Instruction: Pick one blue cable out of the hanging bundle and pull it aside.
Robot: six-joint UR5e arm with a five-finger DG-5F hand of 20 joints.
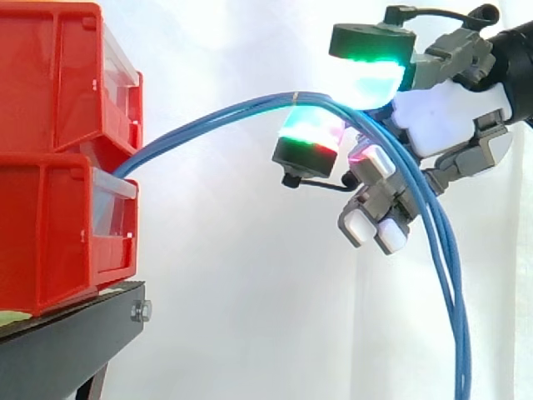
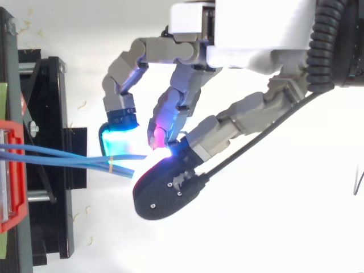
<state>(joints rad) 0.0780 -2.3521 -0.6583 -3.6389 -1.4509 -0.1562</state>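
So from where I'm standing, the grey-and-white robot hand sits around 2 o'clock in the side view. It's got two glowing fingertips closed onto the bundle of thin blue cables, one pad on top, one underneath. The other fingers are curled in below. Honestly can't tell if it's clamped on one cable or several.

The cables come out between the stacked red plastic bins at 9 o'clock, arch up to the pads at about 1 o'clock, then droop down towards 5 o'clock. From the top view there's a little tan band around the cables right beside the pads. The bins sit on a black metal stand.
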